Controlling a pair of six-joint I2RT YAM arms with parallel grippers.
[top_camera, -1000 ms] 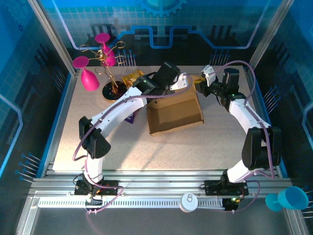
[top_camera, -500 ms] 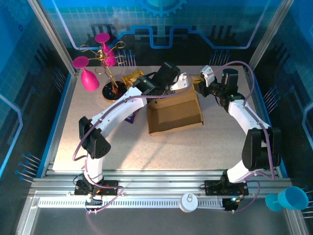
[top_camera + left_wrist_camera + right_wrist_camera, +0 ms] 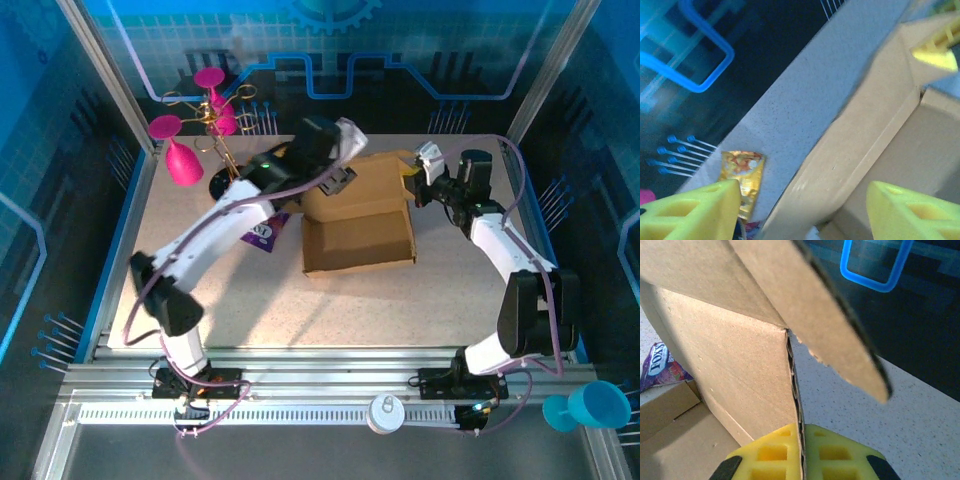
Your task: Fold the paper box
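The paper box (image 3: 360, 240), plain brown cardboard, lies open in the middle of the table with its back lid (image 3: 362, 186) raised. My left gripper (image 3: 344, 168) hovers open over the lid's left end. In the left wrist view the yellow fingertips (image 3: 695, 212) stand wide apart, with a cardboard flap (image 3: 860, 135) running between them untouched. My right gripper (image 3: 412, 166) is at the lid's right end. In the right wrist view it (image 3: 801, 456) is shut on the edge of an upright cardboard panel (image 3: 730, 360), and another flap (image 3: 830, 325) hangs above.
A purple snack packet (image 3: 262, 232) lies left of the box, and a yellow packet (image 3: 742, 180) lies behind it. A stand with pink glasses (image 3: 205, 130) is at the back left. A teal cup (image 3: 588, 405) sits outside the table at the front right.
My left gripper has opened, let go of the lid and swung left and back. My right gripper has closed fully on the cardboard edge. The lid now leans further back from the box.
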